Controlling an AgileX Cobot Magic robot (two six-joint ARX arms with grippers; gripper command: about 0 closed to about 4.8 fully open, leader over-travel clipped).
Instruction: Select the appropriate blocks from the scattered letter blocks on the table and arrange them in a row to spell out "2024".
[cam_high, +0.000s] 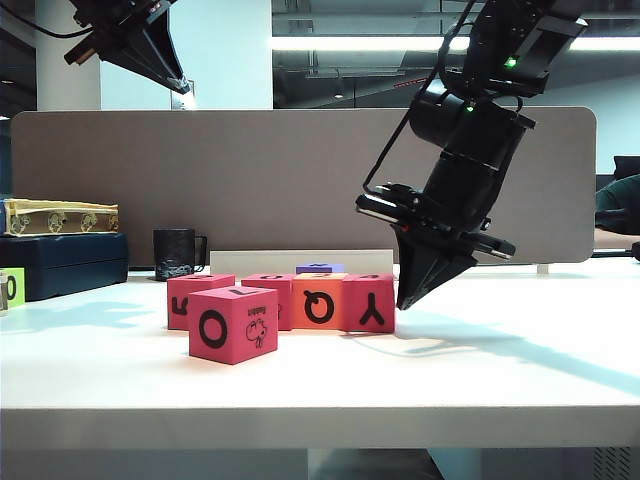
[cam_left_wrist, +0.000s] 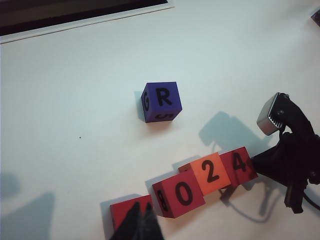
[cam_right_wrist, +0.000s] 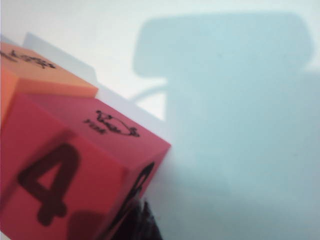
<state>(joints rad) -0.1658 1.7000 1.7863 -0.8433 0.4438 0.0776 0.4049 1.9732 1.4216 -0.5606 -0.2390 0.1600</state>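
Four blocks stand in a row on the table (cam_high: 500, 360): a pinkish-red one marked 5 (cam_high: 188, 297), a pinkish-red one (cam_high: 272, 292), the orange one (cam_high: 318, 304) and a pinkish-red Y one (cam_high: 368, 302). Seen from above, the tops read 0 (cam_left_wrist: 180, 193), 2 (cam_left_wrist: 210, 172) and 4 (cam_left_wrist: 240, 164). My right gripper (cam_high: 407, 298) is shut, tips down against the outer side of the 4 block (cam_right_wrist: 65, 185). My left gripper (cam_high: 180, 85) hangs shut high above the first block (cam_left_wrist: 125, 212), hiding its top.
A pinkish-red cube with a bold O (cam_high: 232, 322) sits in front of the row. The purple cube (cam_left_wrist: 161, 101) stands behind it. A black mug (cam_high: 178, 253), a dark box (cam_high: 60, 262) and a grey partition (cam_high: 300, 170) line the back.
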